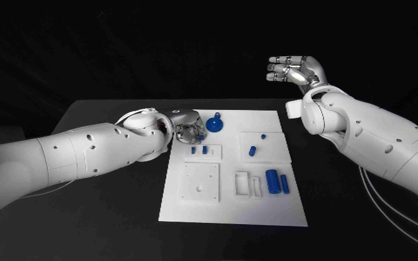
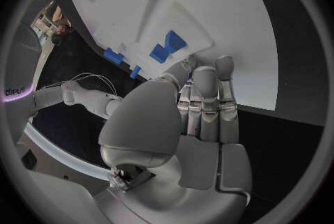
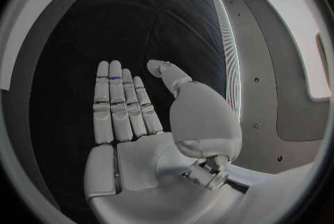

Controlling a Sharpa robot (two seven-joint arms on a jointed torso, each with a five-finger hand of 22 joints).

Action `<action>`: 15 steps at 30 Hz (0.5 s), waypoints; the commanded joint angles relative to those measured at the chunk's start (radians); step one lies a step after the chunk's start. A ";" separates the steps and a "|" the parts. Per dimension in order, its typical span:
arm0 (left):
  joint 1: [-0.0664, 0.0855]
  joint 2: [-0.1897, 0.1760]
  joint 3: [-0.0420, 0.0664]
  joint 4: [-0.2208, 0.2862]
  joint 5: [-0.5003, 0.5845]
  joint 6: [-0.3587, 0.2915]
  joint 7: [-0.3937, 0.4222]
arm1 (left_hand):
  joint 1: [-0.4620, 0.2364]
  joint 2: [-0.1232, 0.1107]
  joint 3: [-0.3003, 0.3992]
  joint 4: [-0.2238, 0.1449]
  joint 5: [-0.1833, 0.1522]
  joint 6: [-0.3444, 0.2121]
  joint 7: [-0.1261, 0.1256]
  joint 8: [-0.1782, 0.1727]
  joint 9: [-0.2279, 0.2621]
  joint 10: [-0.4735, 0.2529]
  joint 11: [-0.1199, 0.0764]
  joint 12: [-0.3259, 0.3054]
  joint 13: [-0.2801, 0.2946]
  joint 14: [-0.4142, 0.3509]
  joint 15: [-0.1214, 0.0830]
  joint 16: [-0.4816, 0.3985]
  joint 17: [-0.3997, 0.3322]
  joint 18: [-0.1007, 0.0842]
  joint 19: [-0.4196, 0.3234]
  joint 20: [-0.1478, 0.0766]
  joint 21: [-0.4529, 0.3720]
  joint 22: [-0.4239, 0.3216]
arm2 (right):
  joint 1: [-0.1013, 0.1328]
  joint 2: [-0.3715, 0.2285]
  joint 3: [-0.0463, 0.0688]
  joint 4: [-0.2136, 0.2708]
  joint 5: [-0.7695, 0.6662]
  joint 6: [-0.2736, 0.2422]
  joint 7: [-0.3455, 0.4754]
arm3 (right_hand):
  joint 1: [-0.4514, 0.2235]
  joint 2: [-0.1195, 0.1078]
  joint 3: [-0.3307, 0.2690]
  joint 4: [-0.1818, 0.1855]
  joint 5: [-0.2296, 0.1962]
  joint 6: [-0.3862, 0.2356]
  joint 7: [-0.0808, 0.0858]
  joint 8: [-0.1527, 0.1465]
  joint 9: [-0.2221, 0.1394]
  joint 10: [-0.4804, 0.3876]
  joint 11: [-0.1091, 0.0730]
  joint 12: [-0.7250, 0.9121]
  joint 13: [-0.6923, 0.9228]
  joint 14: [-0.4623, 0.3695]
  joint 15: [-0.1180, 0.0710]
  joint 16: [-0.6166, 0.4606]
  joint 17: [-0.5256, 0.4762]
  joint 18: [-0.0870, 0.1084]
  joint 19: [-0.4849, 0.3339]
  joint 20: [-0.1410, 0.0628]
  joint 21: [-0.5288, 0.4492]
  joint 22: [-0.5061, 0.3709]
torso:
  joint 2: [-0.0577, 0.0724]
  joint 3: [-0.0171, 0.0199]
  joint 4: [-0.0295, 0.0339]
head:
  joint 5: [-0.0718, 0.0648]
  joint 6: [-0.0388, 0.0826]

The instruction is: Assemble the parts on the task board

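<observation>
Reaching over the task board's (image 1: 261, 209) left edge near its far corner, the left hand (image 1: 187, 131) has its fingers (image 2: 206, 102) curled towards the thumb and close together, tips at the board beside two small blue parts (image 1: 199, 150); whether they pinch anything I cannot tell. The right hand (image 1: 295, 71) hangs raised beyond the board's far right corner, flat, fingers apart, holding nothing. A round blue part (image 1: 214, 122) lies by the far edge, blue cylinders (image 1: 277, 182) toward the near right. All look light, rigid, smooth plastic, likely slippery; pinch them across their sides.
</observation>
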 commanded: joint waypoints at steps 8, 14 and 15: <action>-0.002 -0.002 0.000 0.000 0.007 -0.018 0.008 | -0.001 -0.014 0.011 0.005 -0.005 -0.007 0.000 -0.003 0.000 -0.006 -0.004 0.000 -0.001 -0.008 -0.002 -0.005 0.000 0.004 -0.004 -0.001 0.003 0.019 | -0.001 0.000 0.000 0.001 -0.007 0.015 0.007 | -0.007 0.002 -0.007 -0.001 0.007 -0.005 -0.001 -0.005 -0.002 -0.006 0.001 0.000 -0.001 -0.010 0.000 0.003 -0.001 -0.006 -0.010 -0.001 -0.003 -0.001 | 0.000 0.0001 -0.0003 | 0.001 0.000; -0.002 -0.005 0.000 -0.003 0.007 -0.021 0.008 | 0.003 -0.018 0.014 0.003 -0.005 -0.009 0.000 -0.004 -0.001 -0.004 -0.004 0.000 -0.001 -0.007 -0.002 -0.005 0.000 0.005 -0.003 -0.002 0.004 0.019 | -0.002 -0.001 0.000 0.000 -0.007 0.015 0.007 | -0.007 0.002 -0.007 -0.001 0.007 -0.005 -0.001 -0.005 -0.002 -0.006 0.001 0.000 -0.001 -0.010 0.000 0.003 -0.001 -0.006 -0.010 -0.001 -0.003 -0.001 | 0.000 -0.0002 0.0002 | 0.000 0.000; -0.002 -0.006 0.000 -0.003 0.007 -0.021 0.007 | 0.003 -0.019 0.014 0.003 -0.005 -0.011 -0.001 -0.003 -0.001 -0.003 -0.004 0.000 -0.001 -0.007 -0.002 -0.005 0.000 0.005 -0.003 -0.002 0.004 0.019 | -0.002 -0.001 0.000 0.000 -0.007 0.015 0.007 | -0.007 0.002 -0.007 -0.001 0.007 -0.005 -0.001 -0.005 -0.002 -0.006 0.001 0.000 -0.001 -0.010 0.000 0.003 -0.001 -0.006 -0.010 -0.001 -0.003 -0.001 | 0.000 -0.0002 0.0003 | 0.000 0.000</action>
